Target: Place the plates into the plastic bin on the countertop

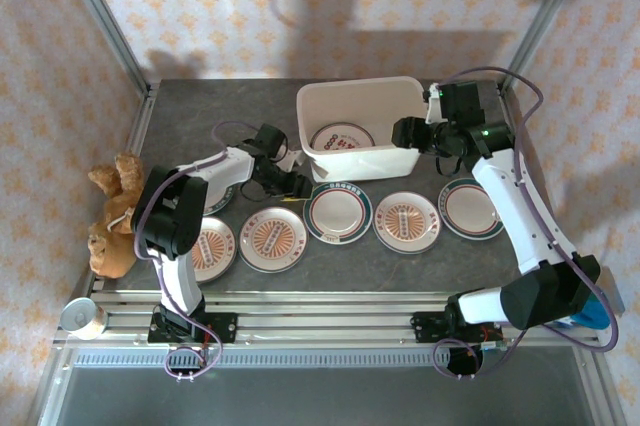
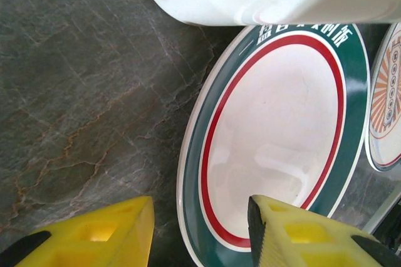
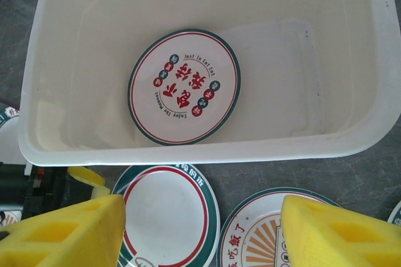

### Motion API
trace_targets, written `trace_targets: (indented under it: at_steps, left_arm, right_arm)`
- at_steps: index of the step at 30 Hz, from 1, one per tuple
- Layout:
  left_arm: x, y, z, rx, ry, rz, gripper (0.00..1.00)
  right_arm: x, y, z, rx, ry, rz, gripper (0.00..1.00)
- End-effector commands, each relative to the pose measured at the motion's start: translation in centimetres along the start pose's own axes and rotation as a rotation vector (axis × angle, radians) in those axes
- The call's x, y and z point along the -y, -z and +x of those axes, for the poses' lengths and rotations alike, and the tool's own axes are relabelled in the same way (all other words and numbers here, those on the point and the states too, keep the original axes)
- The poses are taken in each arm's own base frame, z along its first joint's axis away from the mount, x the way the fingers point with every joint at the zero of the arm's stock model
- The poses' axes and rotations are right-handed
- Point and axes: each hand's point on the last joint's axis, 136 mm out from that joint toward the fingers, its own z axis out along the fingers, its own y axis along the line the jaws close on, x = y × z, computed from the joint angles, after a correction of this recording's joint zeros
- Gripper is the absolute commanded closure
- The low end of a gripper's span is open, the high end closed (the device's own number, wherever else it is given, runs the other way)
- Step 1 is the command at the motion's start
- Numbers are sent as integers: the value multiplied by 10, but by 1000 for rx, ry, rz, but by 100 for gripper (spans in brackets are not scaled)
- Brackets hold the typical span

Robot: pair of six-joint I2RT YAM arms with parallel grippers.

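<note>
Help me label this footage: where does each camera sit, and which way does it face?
Top external: above and behind the robot, facing down on countertop, plastic bin, left arm and right arm.
Left wrist: on the left arm, facing down at a teal-rimmed plate; left gripper below.
Right wrist: on the right arm, looking down into the bin at a plate inside; right gripper below.
Shared: both wrist views show that teal-rimmed plate.

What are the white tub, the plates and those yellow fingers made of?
Tub: likely plastic, slightly see-through, soft sheen. Plates: glossy, printed; ceramic or melamine, unclear. Fingers: matte yellow with moulded hollows; probably plastic or foam.
</note>
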Motion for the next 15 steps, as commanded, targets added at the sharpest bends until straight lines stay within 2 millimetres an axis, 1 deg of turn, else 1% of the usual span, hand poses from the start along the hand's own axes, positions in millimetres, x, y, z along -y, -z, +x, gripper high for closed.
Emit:
trace_targets:
  at_steps: [1,8,9,15]
  left_arm:
    - [2,-9,9,-44,-13,13,56]
    - [1,-14,13,-43,-9,15,56]
    - [-5,-22,17,-66,4,7,56]
    - [-7,-30,18,-69,13,10,56]
  right_arm:
    - [-2,4,-6,44,-5,2,34]
    - [0,5,-2,55,-21,-1,34]
    - [0,5,-1,54,-23,1,34]
    - [2,5,4,54,-34,2,35]
